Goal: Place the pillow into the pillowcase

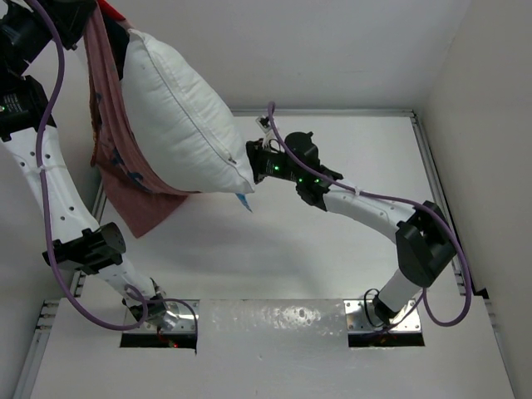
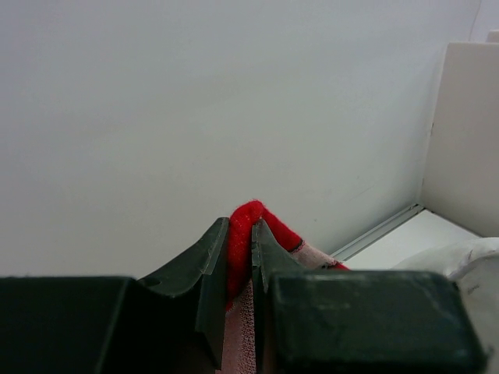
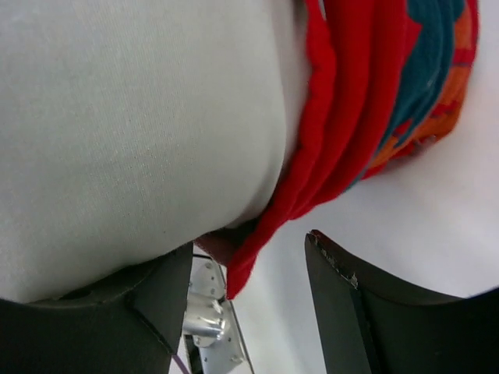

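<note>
High above the table [image 1: 332,249], at about eleven o'clock in the overhead view, the left gripper [image 2: 240,231] pinches a fold of the red printed pillowcase [image 1: 112,162], jaws closed tight on the cloth. The case hangs down from it beside the white pillow [image 1: 179,112], which is lifted clear of the surface. The case drapes along the pillow's nine o'clock flank and under its lower edge. Most of the pillow shows bare, and we cannot tell how much of it sits inside. The right gripper [image 3: 248,243] waits at the pillow's five o'clock corner with jaws standing wide, gripping nothing: the pillow bulges against one finger and the red hem dangles between the two. We judge the step in hand to be feeding the pillow deeper. To do it well, the right gripper should take only the hem, not pillow fabric with it, and draw it over the corner while the left holds high so the mouth hangs open.
</note>
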Controlling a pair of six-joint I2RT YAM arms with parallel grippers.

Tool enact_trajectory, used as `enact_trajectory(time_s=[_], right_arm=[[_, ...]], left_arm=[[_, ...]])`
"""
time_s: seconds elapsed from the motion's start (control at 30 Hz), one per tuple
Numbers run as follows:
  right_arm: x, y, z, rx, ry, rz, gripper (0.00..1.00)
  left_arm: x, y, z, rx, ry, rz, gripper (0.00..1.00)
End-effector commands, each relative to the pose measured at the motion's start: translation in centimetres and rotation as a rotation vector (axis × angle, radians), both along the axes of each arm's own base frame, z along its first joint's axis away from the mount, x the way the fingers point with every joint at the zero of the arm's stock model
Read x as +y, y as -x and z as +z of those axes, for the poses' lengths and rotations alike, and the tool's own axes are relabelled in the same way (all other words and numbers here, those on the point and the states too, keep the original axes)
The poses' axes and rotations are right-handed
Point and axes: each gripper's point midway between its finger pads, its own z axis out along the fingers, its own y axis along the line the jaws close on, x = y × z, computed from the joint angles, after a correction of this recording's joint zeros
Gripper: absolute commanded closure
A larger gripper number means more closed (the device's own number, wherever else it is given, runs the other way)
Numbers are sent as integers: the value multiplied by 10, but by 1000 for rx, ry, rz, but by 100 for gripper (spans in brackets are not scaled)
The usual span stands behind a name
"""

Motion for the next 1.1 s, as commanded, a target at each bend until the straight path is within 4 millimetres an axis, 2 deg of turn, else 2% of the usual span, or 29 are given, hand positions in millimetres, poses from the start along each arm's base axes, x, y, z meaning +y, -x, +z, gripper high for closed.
enact_trajectory(time_s=[0.0, 0.07, 0.2, 0.23, 0.27, 0.37, 0.4, 0.47, 0.53, 0.63, 0.67, 0.7, 0.73, 0.77, 0.8, 0.87, 0.9, 0.93, 0.97, 1.0, 1.03, 1.07], right_arm=[[9, 3, 34, -61, -117, 28, 41], [9, 7, 39, -65, -117, 45, 42], [8, 6, 23, -38, -78, 8, 42], [11, 4, 21, -28, -75, 3, 43], [19, 3, 7, -5, -57, 10, 44], [33, 0, -7, 14, -30, 5, 46], [40, -4, -19, 27, -13, 8, 47], [51, -8, -30, 61, -23, 6, 48], [59, -10, -25, 54, -63, 2, 50], [73, -22, -12, 15, -86, -20, 61], [74, -25, -15, 21, -83, -32, 67], [74, -25, -16, 30, -88, -47, 85], [71, -27, -14, 31, -99, -67, 94], [63, -28, -22, 42, -98, -97, 100], [49, -33, -5, 17, -124, -148, 100], [24, -40, 1, 35, -155, -204, 100], [-4, -61, 12, 38, -184, -269, 100], [-28, -62, 52, 3, -257, -299, 100], [-51, -69, 77, -25, -311, -333, 100], [-88, -88, 110, -91, -346, -411, 100], [-113, -83, 147, -142, -348, -448, 100], [-135, -81, 219, -302, -383, -481, 100]], left_arm=[[-2, 25, 38, -145, -53, 65, 100], [-2, 26, 37, -146, -63, 72, 100], [-1, 26, 37, -143, -66, 75, 100], [0, 26, 37, -144, -62, 75, 100], [0, 26, 38, -146, -59, 74, 100], [0, 27, 39, -151, -59, 74, 100], [0, 27, 39, -151, -59, 74, 100], [-1, 27, 38, -144, -60, 72, 100], [-1, 26, 36, -134, -57, 70, 100], [0, 23, 31, -115, -51, 65, 100], [0, 23, 31, -116, -52, 65, 100], [0, 23, 31, -116, -55, 67, 100], [1, 24, 31, -115, -56, 69, 100], [2, 25, 31, -117, -58, 74, 100], [3, 27, 32, -118, -61, 78, 100], [11, 25, 28, -104, -56, 96, 100], [13, 27, 28, -104, -49, 98, 100], [15, 26, 27, -100, -42, 99, 100], [22, 24, 23, -86, -32, 106, 100], [21, 27, 27, -100, -18, 94, 100], [22, 27, 29, -109, -11, 88, 100], [21, 29, 32, -125, -10, 76, 100]])
